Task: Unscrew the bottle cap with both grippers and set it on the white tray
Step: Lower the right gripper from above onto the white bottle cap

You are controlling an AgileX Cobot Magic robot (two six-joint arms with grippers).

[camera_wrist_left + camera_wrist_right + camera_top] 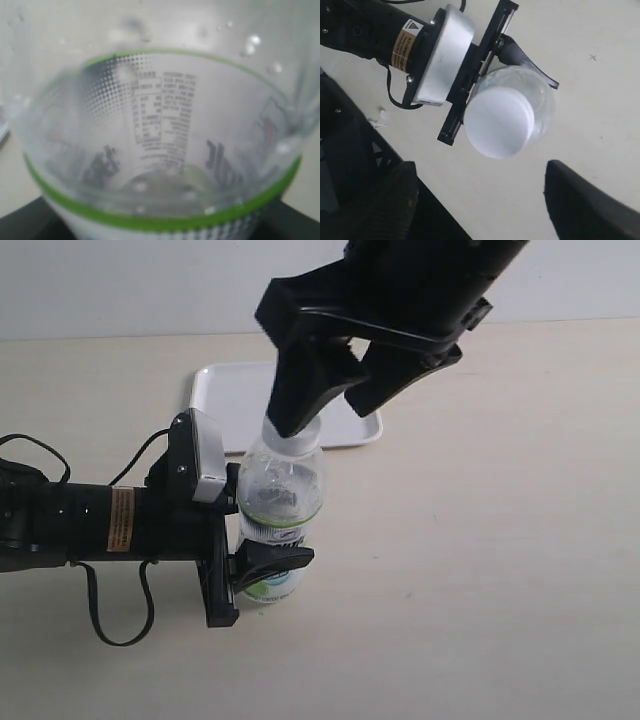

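The clear bottle [282,490] with a green band and a white label stands upright on the table. My left gripper [268,525] is shut on its lower body from the left, and one black finger [272,562] shows in front of the label. In the left wrist view the bottle [160,125] fills the frame. My right gripper [325,418] hangs over the bottle's top, open. In the right wrist view the white bottle cap [499,122] sits on the neck, beyond the wide-apart fingers of the right gripper [476,170], untouched. The white tray [225,390] lies just behind the bottle.
The left arm, with its cable loops [120,625] and its orange label, lies across the table at the left. The right arm comes down from the top right. Bare beige tabletop [480,570] stretches to the right and front.
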